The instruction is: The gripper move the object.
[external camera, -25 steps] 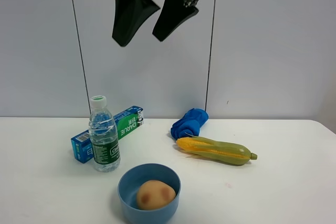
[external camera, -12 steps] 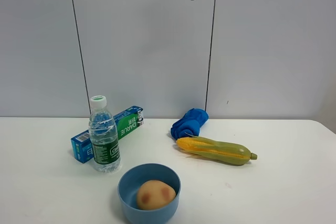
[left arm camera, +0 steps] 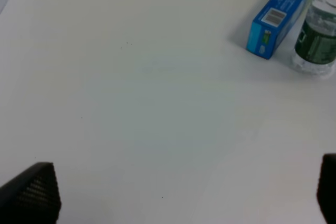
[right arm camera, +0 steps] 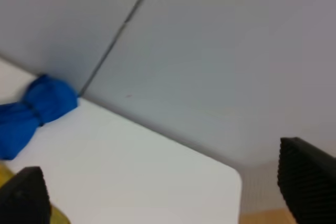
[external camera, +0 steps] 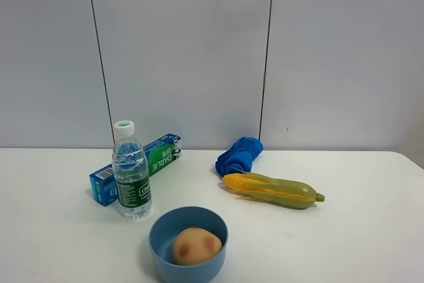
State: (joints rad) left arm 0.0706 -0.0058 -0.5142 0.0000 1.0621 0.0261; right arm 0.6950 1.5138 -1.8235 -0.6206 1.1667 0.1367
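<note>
Toothpaste box (external camera: 159,154) and water bottle (external camera: 131,177) sit toward the table (external camera: 371,230) back-left. Potato (external camera: 196,245) lies in blue bowl (external camera: 162,266) at front edge. Blue cloth (external camera: 238,155) and corn (external camera: 273,190) lie mid-back. Left gripper (left arm camera: 178,192) fingers wide, empty. Right gripper (right arm camera: 165,187) fingers wide, empty.

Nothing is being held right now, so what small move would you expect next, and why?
Probably lowering the right fingers toward the white table. They are open, hold nothing and face the grey wall, with the crumpled blue cloth and the yellow-green toy corn cob lower down. Which object is meant, I cannot tell.
</note>
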